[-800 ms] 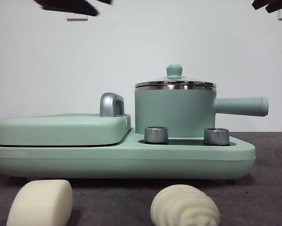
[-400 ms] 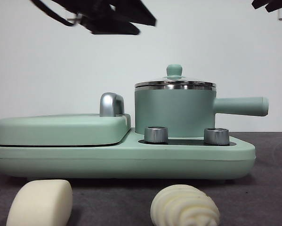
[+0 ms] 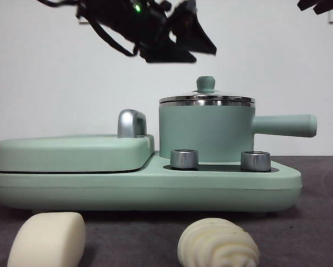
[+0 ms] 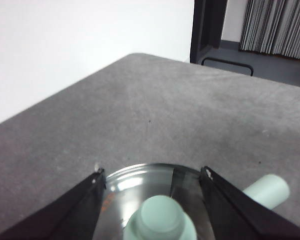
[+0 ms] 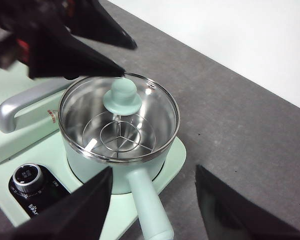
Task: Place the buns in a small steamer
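At the near left edge of your front view you have the smooth bun point(image 3: 46, 239) lying on the grey table point(image 3: 316, 222), cut off by the bottom of the picture. Behind it sits the flat grill section point(image 3: 71, 153) of the mint green cooker base point(image 3: 144, 192), lid down, with its chrome handle point(image 3: 132, 123) standing at the far right end of that lid.

Above the handle and a little to its right, your left gripper point(image 3: 180, 41) hangs in the air over the left side of the small steamer point(image 3: 206, 130), not touching it. Its jaws stand apart with nothing between them; in its own wrist view they straddle the green knob point(image 4: 160, 220) of the glass lid point(image 4: 134, 187) from above.

The ribbed bun point(image 3: 218, 243) lies on the table just in front of the base, below the steamer and well apart from the smooth bun. The lid is on the steamer, and its straight handle point(image 3: 283, 125) points right. Two steel dials point(image 3: 184, 158) sit on the base in front of it.

Your right gripper point(image 5: 152, 205) waits high to the right, jaws apart and empty.
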You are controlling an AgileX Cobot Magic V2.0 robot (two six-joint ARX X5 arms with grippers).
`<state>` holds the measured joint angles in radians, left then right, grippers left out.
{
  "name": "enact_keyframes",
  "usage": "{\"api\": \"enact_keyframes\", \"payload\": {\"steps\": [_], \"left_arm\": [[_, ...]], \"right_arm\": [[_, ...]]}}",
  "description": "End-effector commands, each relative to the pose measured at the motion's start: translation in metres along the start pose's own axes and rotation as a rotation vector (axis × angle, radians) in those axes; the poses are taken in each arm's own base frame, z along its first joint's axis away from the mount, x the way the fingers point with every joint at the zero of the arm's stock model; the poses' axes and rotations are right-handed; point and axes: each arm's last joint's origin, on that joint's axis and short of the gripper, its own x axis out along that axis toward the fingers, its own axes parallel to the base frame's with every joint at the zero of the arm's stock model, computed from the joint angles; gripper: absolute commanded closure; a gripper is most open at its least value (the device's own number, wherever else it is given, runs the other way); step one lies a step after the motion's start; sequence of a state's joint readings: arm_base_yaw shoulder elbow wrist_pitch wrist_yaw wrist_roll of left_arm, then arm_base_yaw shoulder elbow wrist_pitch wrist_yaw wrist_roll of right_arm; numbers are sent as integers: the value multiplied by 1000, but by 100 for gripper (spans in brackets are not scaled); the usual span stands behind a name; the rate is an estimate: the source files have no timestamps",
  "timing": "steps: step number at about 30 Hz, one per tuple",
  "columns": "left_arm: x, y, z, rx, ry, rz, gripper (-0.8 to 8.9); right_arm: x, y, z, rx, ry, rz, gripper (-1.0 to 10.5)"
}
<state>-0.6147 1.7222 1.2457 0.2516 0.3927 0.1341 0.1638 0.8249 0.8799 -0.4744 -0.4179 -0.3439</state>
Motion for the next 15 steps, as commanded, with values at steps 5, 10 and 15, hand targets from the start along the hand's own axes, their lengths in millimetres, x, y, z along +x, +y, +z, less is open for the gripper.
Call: {"api": "enact_keyframes", "payload": {"steps": [5, 10, 15], "left_arm": [[18, 1, -15, -4, 32, -13, 507], [24, 2, -22, 0, 39, -17, 507], [27, 1, -25, -2, 47, -21, 507]], "right_arm": [[-2, -1, 6, -12, -21, -3, 682], [-2, -1, 6, -7, -21, -2, 682], [-2, -1, 6, -7, -21, -3, 683]]}}
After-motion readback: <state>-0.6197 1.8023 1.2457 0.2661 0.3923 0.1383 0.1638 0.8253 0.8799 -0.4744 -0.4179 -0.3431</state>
